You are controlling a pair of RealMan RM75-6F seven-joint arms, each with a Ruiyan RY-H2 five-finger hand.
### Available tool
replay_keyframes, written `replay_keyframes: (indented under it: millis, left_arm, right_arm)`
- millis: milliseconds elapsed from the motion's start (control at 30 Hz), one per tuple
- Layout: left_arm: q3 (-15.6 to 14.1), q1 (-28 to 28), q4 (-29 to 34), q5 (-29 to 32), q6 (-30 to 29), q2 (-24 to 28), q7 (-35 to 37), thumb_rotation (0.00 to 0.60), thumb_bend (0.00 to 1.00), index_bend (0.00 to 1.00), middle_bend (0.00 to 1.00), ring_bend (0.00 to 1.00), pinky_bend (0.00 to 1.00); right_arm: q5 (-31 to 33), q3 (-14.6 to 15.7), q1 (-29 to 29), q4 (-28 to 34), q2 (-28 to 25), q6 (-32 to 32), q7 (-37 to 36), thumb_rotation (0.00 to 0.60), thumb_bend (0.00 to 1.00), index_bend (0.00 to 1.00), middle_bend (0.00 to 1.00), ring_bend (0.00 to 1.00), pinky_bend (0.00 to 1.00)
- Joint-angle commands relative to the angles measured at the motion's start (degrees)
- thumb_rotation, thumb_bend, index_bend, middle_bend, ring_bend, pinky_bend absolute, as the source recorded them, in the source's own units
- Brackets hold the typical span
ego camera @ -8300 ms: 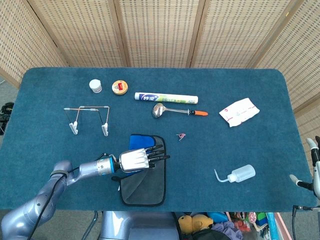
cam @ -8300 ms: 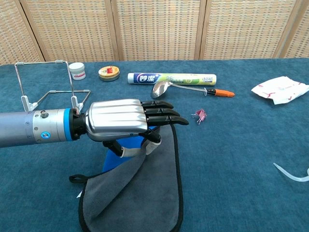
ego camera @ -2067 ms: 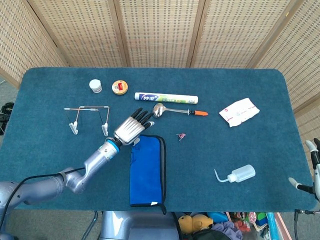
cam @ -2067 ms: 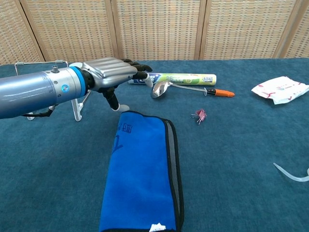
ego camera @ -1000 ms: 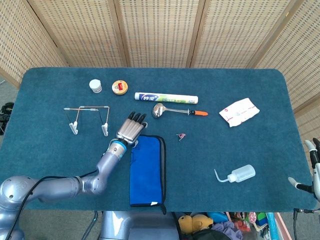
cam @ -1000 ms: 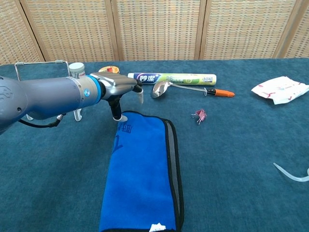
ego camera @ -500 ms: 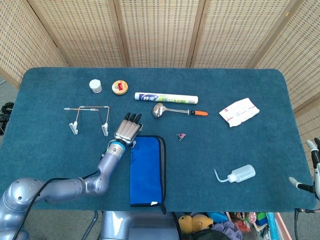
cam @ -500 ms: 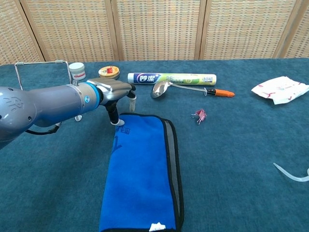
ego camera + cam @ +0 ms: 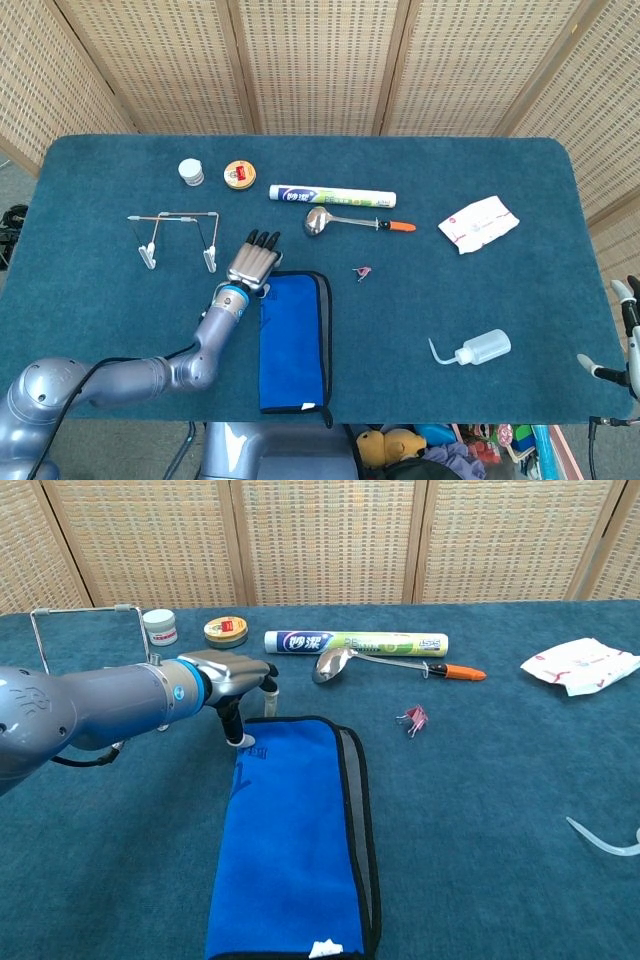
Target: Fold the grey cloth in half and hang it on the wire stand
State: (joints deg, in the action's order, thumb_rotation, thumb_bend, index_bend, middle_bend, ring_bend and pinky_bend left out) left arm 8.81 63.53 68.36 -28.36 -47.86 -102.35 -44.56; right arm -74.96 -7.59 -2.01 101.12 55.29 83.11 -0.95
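Observation:
The cloth (image 9: pixel 293 340) (image 9: pixel 295 840) lies folded lengthwise near the table's front edge, blue side up, with a grey strip showing along its right border. My left hand (image 9: pixel 253 262) (image 9: pixel 232 674) hovers at the cloth's far left corner, palm down with fingers stretched forward. Its thumb tip (image 9: pixel 240 739) points down right beside that corner, and it holds nothing. The wire stand (image 9: pixel 175 215) (image 9: pixel 85 609) stands upright just left of the hand. Only part of my right hand (image 9: pixel 628 335) shows at the right edge of the head view, off the table.
Behind the cloth lie a long tube (image 9: pixel 332 196), a spoon (image 9: pixel 340 222) with an orange handle, two small jars (image 9: pixel 190 172) (image 9: pixel 239 174) and a pink clip (image 9: pixel 362 272). A white packet (image 9: pixel 478 223) and a squeeze bottle (image 9: pixel 480 347) sit at the right.
My left hand has moved forward and slightly to the left, to the cloth's far left corner. The cloth has gone from mostly grey side up to blue side up.

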Motion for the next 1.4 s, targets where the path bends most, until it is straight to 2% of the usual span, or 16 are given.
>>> replay_keyframes:
  millis: [33,400,633,800,1000,1167,1400]
  left_arm:
    - [0.0,-0.4,-0.4,-1.2,0.3,-0.3,1.1,0.600,0.35,0.39,0.00,0.00,0.00]
    - [-0.4,-0.5,-1.1,-1.0,0.3,-1.0,0.5,0.600,0.35,0.41,0.00,0.00,0.00]
    - [0.1,-0.6,-0.1,-0.1,0.5,-0.8,0.7,0.600,0.35,0.64,0.00,0.00,0.00]
    - [0.0,-0.4,0.8,-0.2,0.0,-0.5,0.1,0.600,0.37,0.71,0.00,0.00,0.00]
    - [0.1,-0.4,1.5,-0.5,-0.2,-0.4,0.5,0.600,0.41,0.75,0.00,0.00,0.00]
    - [0.0,-0.4,1.6,-0.8,-0.5,-0.5,0.4,0.600,0.43,0.74,0.00,0.00,0.00]
    - [-0.1,-0.6,1.5,-1.8,-0.7,-0.6,0.9,0.600,0.57,0.75,0.00,0.00,0.00]
  right_arm:
    - [0.0,0.0,0.0,0.0,0.0,0.0,-0.1,0.600,0.00,0.00,0.00,0.00,0.00]
    - [-0.4,0.1,0.0,0.0,-0.1,0.1,-0.2,0.600,0.00,0.00,0.00,0.00,0.00]
    - [-0.4,0.1,0.0,0.0,-0.1,0.0,-0.3,0.600,0.00,0.00,0.00,0.00,0.00]
    - [-0.4,0.2,-0.1,0.1,-0.1,-0.1,-0.3,0.600,0.00,0.00,0.00,0.00,0.00]
    - [-0.4,0.2,-0.1,0.1,-0.1,0.0,-0.3,0.600,0.00,0.00,0.00,0.00,0.00]
    - [-0.4,0.2,-0.1,0.1,-0.1,0.0,-0.3,0.600,0.00,0.00,0.00,0.00,0.00]
    - [-0.5,0.2,0.0,0.2,-0.2,0.1,-0.4,0.600,0.00,0.00,0.00,0.00,0.00]
